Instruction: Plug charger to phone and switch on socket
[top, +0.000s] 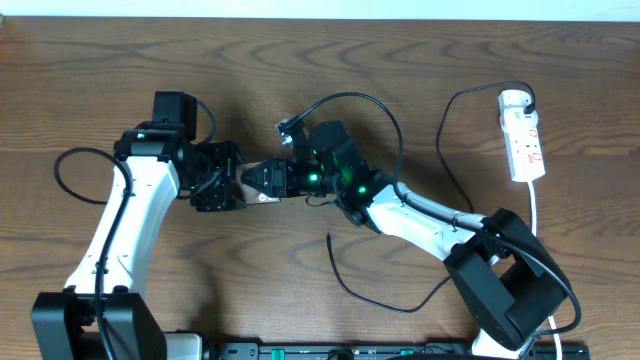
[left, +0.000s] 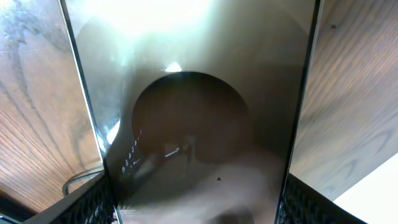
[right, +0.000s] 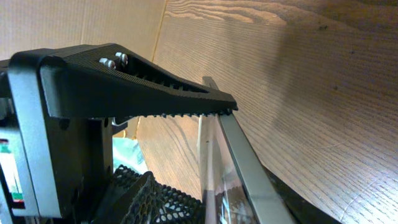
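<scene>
- The phone (left: 199, 124) sits in the left gripper (top: 232, 184). In the left wrist view its glossy dark face fills the space between the two fingers (left: 93, 202), each against a long edge, so I judge it clamped.
- The right gripper (top: 283, 180) meets the phone's other end. Its toothed upper finger (right: 155, 87) lies on the phone's thin edge, but whether it presses or only touches I cannot tell.
- From overhead the phone's long axis runs 9 to 3 o'clock, with the left gripper at its 9 end and the right at its 3 end (only a small strip shows between them).
- The relation that counts: the plug tip (top: 286, 128) of the charger (top: 350, 96) lies loose on the table (top: 100, 60), near the right gripper at its 4 to 5 o'clock. The right arm is the nearer one, and I judge it must let go of the phone to fetch the plug.
- Which end of the phone carries the port is not visible.
- The black cable arcs from the tip toward 5 o'clock, then up past the right arm (a loop that could snag).
- Farthest off, at 3 o'clock and well apart, the socket (top: 524, 140) lies with its long axis 12 to 6, the adapter (top: 514, 99) seated at its 12 end. There is open wood around it, near the table's right edge.
</scene>
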